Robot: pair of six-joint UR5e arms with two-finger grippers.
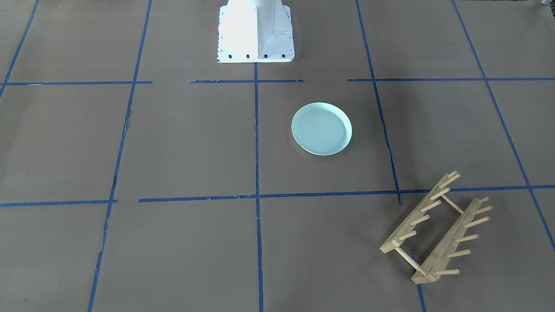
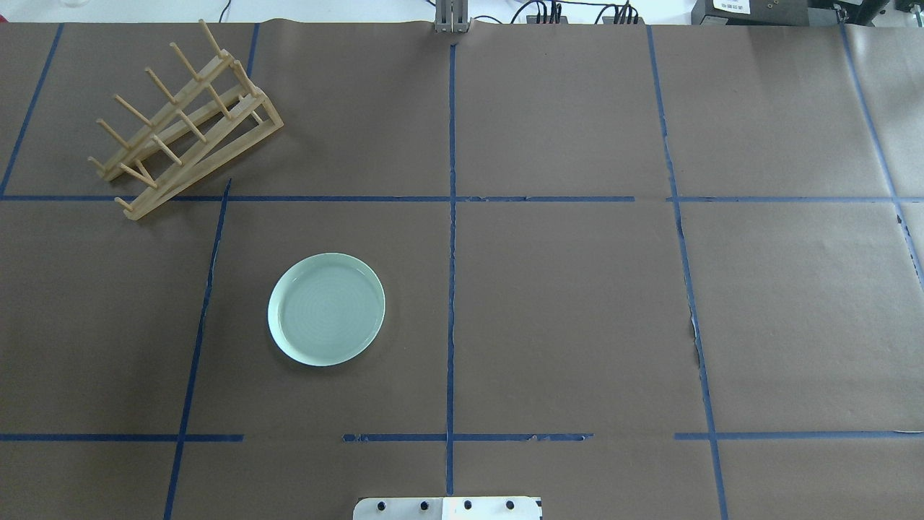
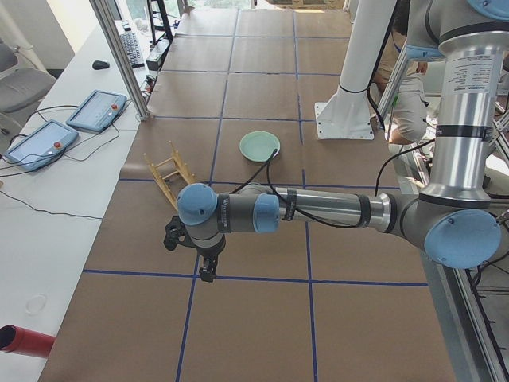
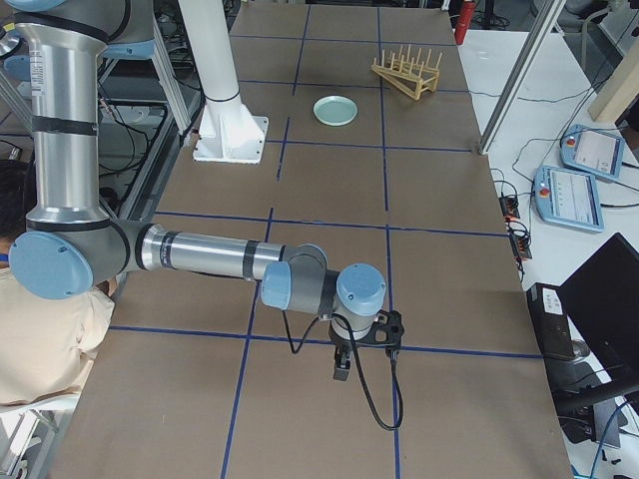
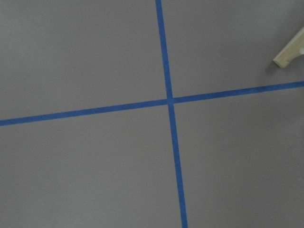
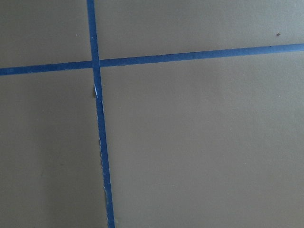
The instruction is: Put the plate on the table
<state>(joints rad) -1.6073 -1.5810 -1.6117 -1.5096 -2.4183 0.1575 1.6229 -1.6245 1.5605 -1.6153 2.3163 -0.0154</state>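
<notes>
The pale mint-green plate (image 1: 321,128) lies flat on the brown table (image 1: 173,143), alone in a taped rectangle in front of the robot base; it also shows in the overhead view (image 2: 326,309) and both side views (image 3: 260,146) (image 4: 335,110). My left gripper (image 3: 208,270) shows only in the exterior left view, hanging over the table far from the plate; it is open. My right gripper (image 4: 342,367) shows only in the exterior right view, also far from the plate; it is open. Both wrist views show paper and blue tape, the left one also a corner of the wooden rack.
A light wooden peg rack (image 2: 184,119) stands at the far left of the table, beyond the plate; its corner shows in the left wrist view (image 5: 289,52). The white robot base (image 1: 255,32) stands at the table's near edge. Teach pendants (image 3: 71,123) lie on a side bench.
</notes>
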